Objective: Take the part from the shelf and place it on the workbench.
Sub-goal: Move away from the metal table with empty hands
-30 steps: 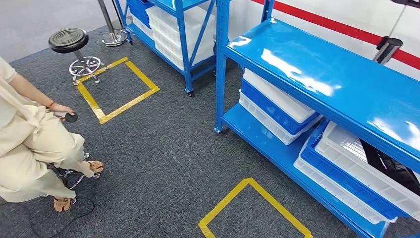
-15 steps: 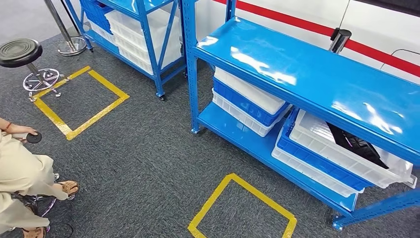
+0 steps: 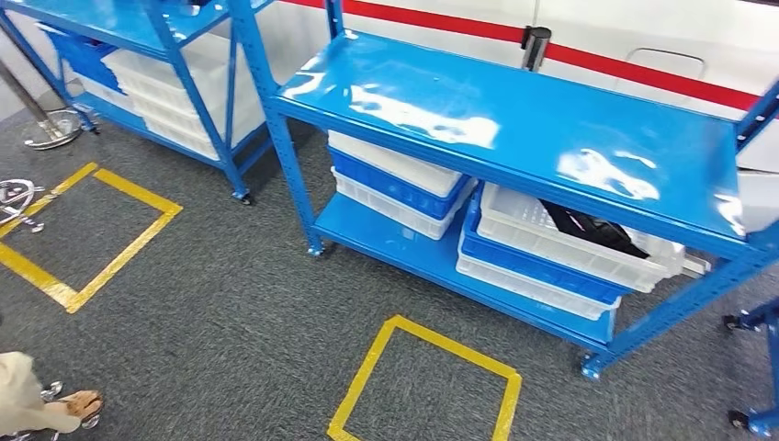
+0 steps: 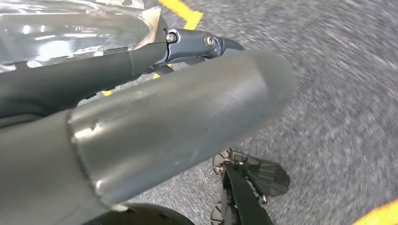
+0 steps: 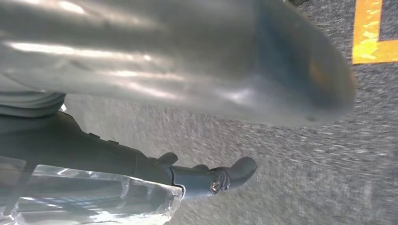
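I see grey carpet floor (image 3: 230,303) with yellow tape squares (image 3: 424,381), near and left; white wall (image 3: 588,28) with red stripe (image 3: 570,55) far; glare on glossy blue shelving (image 3: 514,129)

no readable text, labels, brands or numbers on any surface

The head view is bright and evenly lit from overhead. White glare patches lie on the glossy top of the blue shelf (image 3: 514,129), and the space under it is in soft shadow. Straight lines bow toward the edges of the picture. In both wrist views the grey carpet (image 4: 338,93) is streaked with motion blur. The left robot hand (image 4: 155,126) and the right robot hand (image 5: 187,61) are close and out of focus, with soft highlights.
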